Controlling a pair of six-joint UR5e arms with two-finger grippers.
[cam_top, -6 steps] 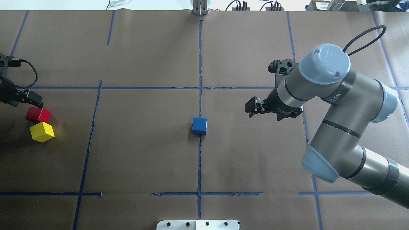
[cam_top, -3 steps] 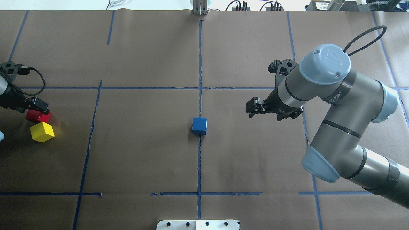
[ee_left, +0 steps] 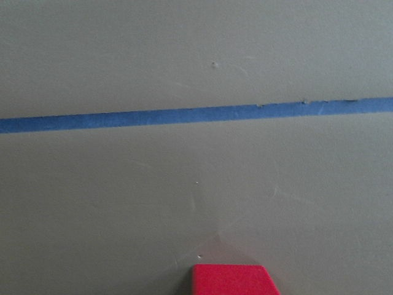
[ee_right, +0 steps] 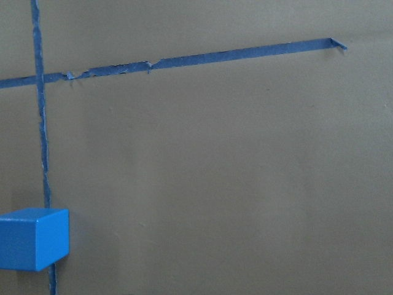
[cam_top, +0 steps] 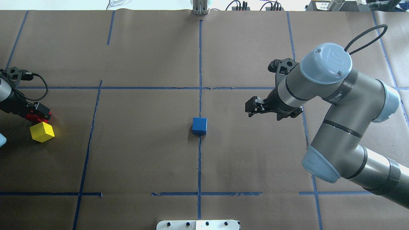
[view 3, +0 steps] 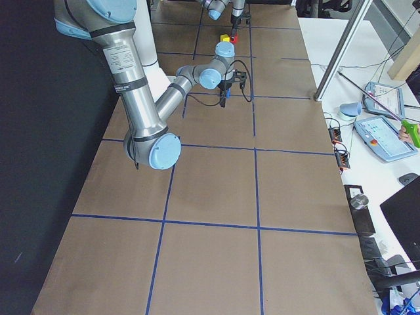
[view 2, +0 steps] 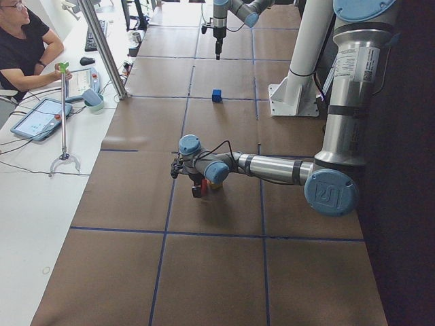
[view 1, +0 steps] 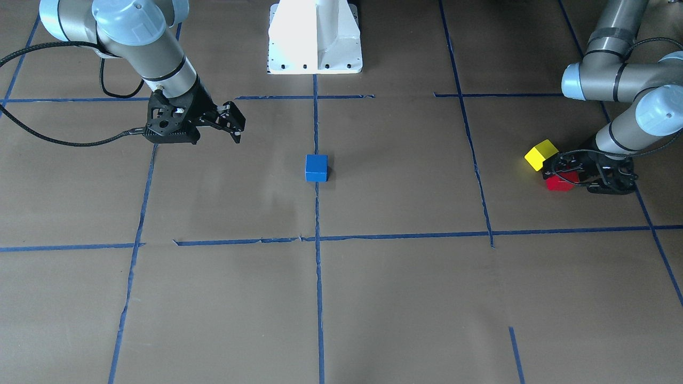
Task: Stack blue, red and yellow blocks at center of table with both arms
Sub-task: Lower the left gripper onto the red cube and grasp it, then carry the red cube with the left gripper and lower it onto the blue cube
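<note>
We see a table [cam_top: 143, 153] covered in brown paper and marked into squares by blue tape lines [cam_top: 200, 64]. At its far edge, black cables [cam_top: 255, 5] run to plugs. Beside it stands a white side bench [view 2: 41, 204], where a seated person [view 2: 24, 47] in a dark shirt has a tablet [view 2: 39, 117], a keyboard [view 2: 92, 34] and a green-tipped grabber stick [view 2: 63, 115] nearby.

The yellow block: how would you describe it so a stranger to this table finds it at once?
Start at the brown table crossed by blue tape and go to the end where the left arm reaches down. Two blocks sit close together there; the yellow block is the uncovered one nearer the robot's base, the red block is under the left gripper.
</note>
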